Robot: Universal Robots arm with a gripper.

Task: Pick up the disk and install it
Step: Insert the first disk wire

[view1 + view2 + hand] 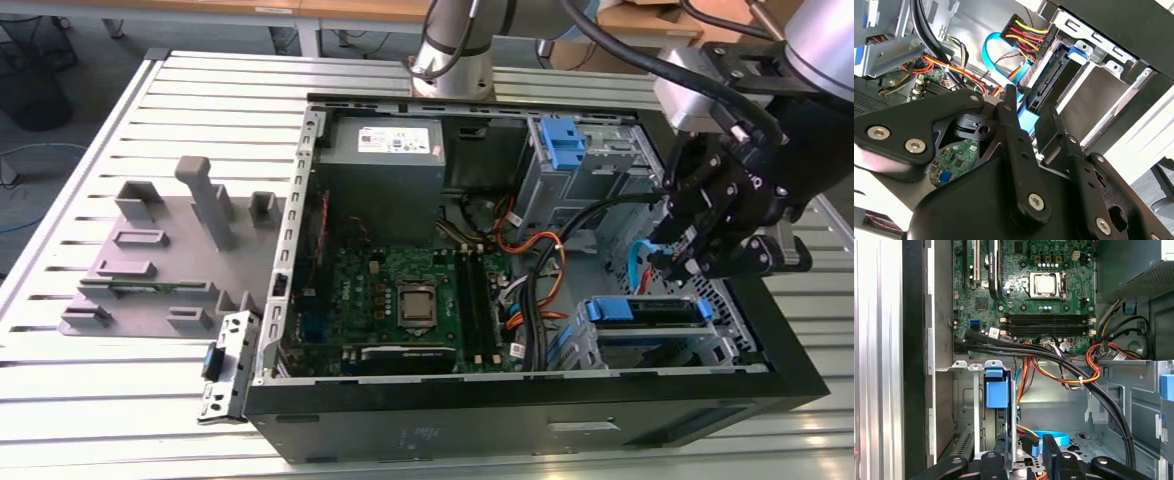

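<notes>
Black two-fingered hand point(1026, 125) hovers inside the open black computer case point(534, 425), fingers slightly spread, pinching nothing; flat silver-metal disk with blue side rails point(646, 312) looks already seated in its metal drive cage point(577, 345), so install seems nearly done

the gripper point(1026, 107) is hiding part of the disk point(1051, 82) just beyond its fingertips; the cage is covering the rest.

Exterior high; wrist views close (sharing case point(561, 425)).
</notes>
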